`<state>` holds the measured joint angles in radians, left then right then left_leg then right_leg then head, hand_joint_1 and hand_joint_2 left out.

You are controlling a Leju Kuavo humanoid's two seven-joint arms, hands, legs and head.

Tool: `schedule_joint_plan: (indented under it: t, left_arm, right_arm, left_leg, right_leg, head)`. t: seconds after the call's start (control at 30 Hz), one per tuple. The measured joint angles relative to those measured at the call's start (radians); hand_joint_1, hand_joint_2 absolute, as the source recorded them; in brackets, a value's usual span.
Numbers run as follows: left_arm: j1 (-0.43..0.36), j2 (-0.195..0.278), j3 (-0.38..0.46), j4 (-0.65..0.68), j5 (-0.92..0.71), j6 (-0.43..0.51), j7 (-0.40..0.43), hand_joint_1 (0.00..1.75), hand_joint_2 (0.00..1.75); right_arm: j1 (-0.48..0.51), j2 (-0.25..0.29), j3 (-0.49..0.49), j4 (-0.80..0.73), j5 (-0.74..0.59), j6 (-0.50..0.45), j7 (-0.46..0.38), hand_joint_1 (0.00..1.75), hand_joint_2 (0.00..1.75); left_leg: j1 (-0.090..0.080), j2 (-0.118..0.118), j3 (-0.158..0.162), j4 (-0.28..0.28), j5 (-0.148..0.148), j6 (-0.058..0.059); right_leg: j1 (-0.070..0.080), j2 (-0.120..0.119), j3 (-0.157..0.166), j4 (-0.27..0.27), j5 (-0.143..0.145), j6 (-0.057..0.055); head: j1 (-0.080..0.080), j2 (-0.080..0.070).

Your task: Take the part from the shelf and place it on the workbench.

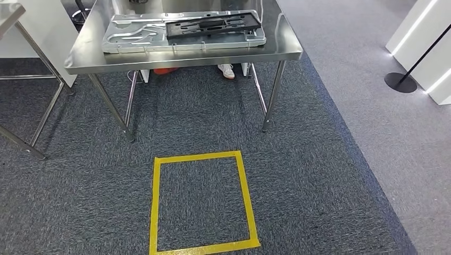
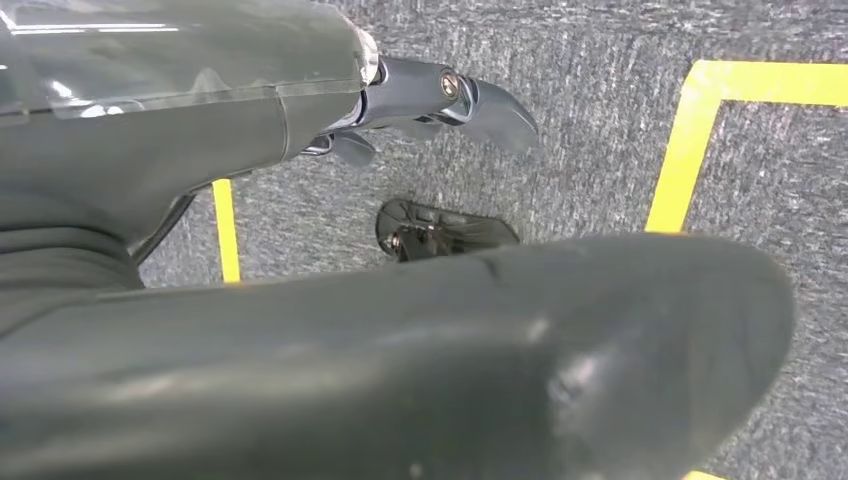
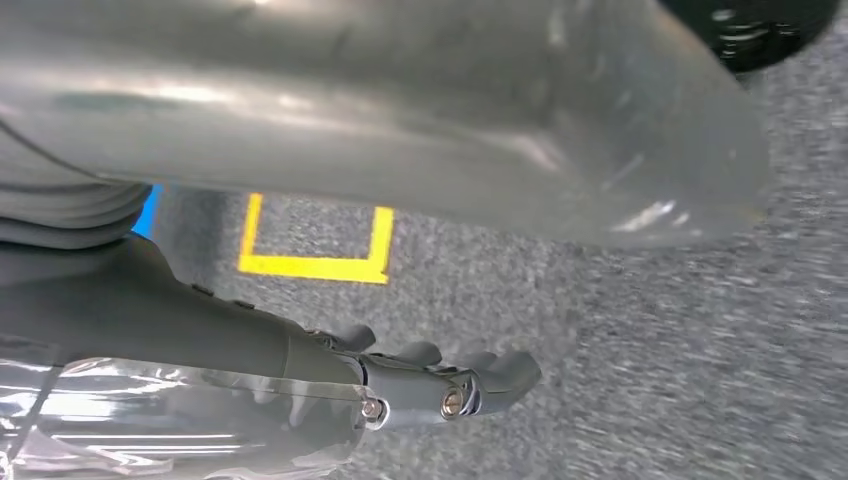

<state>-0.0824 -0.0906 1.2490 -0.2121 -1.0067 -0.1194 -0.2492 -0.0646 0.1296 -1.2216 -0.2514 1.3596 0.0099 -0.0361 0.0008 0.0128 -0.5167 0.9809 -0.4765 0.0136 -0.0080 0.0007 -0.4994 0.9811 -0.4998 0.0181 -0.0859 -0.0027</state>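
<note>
A black plastic part (image 1: 213,25) is seen lying flat on a silver metal panel (image 1: 133,32) on the steel worktop (image 1: 287,48), its long axis running across the view. Both arms hang low over the carpet, well apart from it. The left hand (image 2: 440,100) and right hand (image 3: 440,385) hold nothing; their fingers seem loosely curled, though this is poorly shown. A yellow taped square (image 1: 205,202) is marked between robot and worktop.
</note>
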Motion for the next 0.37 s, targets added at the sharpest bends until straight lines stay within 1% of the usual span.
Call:
schedule_joint_plan:
  t: [0.03,0.07,0.1,0.13,0.17,0.23,0.27,0.3,0.37]
  left_arm:
    - [-0.001,0.0,0.0,0.0,-0.001,0.0,-0.001,0.0,0.0]
    - [-0.001,0.0,0.0,0.0,-0.001,0.0,-0.002,0.0,0.0]
    - [-0.001,0.0,0.0,0.0,-0.002,0.0,-0.003,0.0,0.0]
    - [-0.001,0.0,0.0,0.0,-0.002,0.0,-0.004,0.0,0.0]
    - [-0.001,0.0,0.0,0.0,-0.003,0.0,-0.004,0.0,0.0]
    - [0.0,0.0,0.0,0.0,-0.006,0.0,-0.005,0.0,0.0]
    - [0.001,0.0,0.0,0.0,-0.008,0.0,-0.005,0.0,0.0]
    - [0.002,0.0,0.0,0.0,-0.009,0.0,-0.005,0.0,0.0]
    - [0.003,0.0,0.0,0.0,-0.01,0.001,-0.004,0.0,0.0]
  right_arm:
    - [0.0,0.0,0.0,0.0,0.0,0.0,-0.002,0.0,0.0]
    - [0.0,0.0,0.0,0.0,-0.001,-0.001,-0.002,0.0,0.0]
    - [0.0,0.0,0.0,0.0,-0.003,-0.002,-0.001,0.0,0.0]
    - [0.0,-0.001,0.0,0.0,-0.006,-0.005,-0.001,0.0,0.0]
    - [0.0,-0.002,0.0,0.0,-0.011,-0.008,0.001,0.0,0.0]
    - [0.0,-0.004,-0.002,0.0,-0.023,-0.022,0.011,0.0,0.0]
    - [0.001,-0.005,-0.003,0.0,-0.029,-0.031,0.018,0.0,0.44]
    - [0.001,-0.006,-0.006,0.0,-0.035,-0.039,0.023,0.0,0.87]
    - [0.001,-0.008,-0.009,0.001,-0.041,-0.05,0.029,0.0,1.75]
  left_leg:
    - [0.0,0.0,-0.002,0.001,0.002,-0.006]
    - [0.001,0.0,-0.004,0.002,0.004,-0.011]
    - [0.002,-0.001,-0.007,0.009,-0.001,-0.016]
    - [0.003,-0.002,-0.018,0.031,-0.018,-0.02]
    - [0.005,-0.003,-0.037,0.076,-0.049,-0.024]
    - [0.008,-0.004,-0.097,0.214,-0.124,-0.028]
    - [0.009,-0.004,-0.123,0.276,-0.148,-0.029]
    - [0.01,-0.004,-0.135,0.308,-0.154,-0.029]
    - [0.01,-0.004,-0.12,0.29,-0.129,-0.028]
  right_leg:
    - [0.003,0.001,-0.003,-0.001,0.002,-0.007]
    - [0.002,0.0,-0.004,-0.003,0.006,-0.014]
    - [0.002,-0.002,-0.005,-0.006,0.01,-0.021]
    - [0.0,-0.003,-0.007,-0.008,0.015,-0.029]
    - [0.0,-0.005,-0.01,-0.011,0.02,-0.036]
    - [0.004,-0.006,-0.02,-0.01,0.026,-0.043]
    - [0.006,-0.006,-0.025,-0.009,0.028,-0.044]
    - [0.008,-0.006,-0.029,-0.007,0.03,-0.044]
    - [0.009,-0.006,-0.033,-0.002,0.031,-0.043]
  head:
    - [0.0,0.0]
    - [0.0,0.0]
    - [0.0,0.0]
    - [0.0,0.0]
    - [0.0,0.0]
    - [0.0,0.0]
    - [0.0,0.0]
    - [0.0,0.0]
    - [0.0,0.0]
